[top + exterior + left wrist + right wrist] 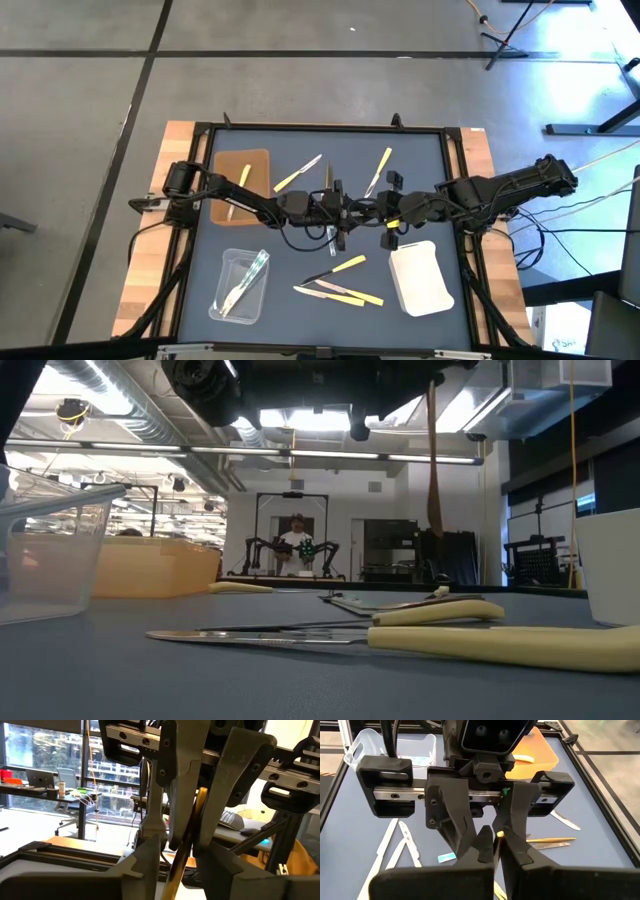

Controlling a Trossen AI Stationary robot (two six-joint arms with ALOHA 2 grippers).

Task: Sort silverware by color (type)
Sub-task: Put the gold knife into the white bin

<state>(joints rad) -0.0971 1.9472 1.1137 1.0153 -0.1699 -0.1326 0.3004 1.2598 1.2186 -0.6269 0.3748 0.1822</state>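
Table (high view): a dark mat [200,250] in a black frame is seen from above. On it are a brown tray [258,160] far left, a clear tray [226,260] near left and a white tray [420,285] near right.
Arms (high view): the left gripper [352,210] and right gripper [375,212] are met nose to nose above the mat's middle.
Loose utensils (high view): loose utensils [340,293] are scattered near and far of the arms. One pale piece lies in the brown tray and clear ones lie in the clear tray.
Low view: utensils flat on the mat, the tray walls and a person [297,540] far off in the room are shown; dark gripper parts are seen at the top edge, with the held utensil hanging down.
Left wrist view: the left fingers [145,862] are seen standing apart, with a yellow utensil [187,845] upright in the gap.
Right wrist view: the right fingers [520,865] are shown pressed together on that utensil's end, which the high view hardly shows.
Step judged: a mid-air handover to the right arm is under way.
Next move: the right arm would need to be drawn clear. The piece could then be carried to its tray, probably the white one.
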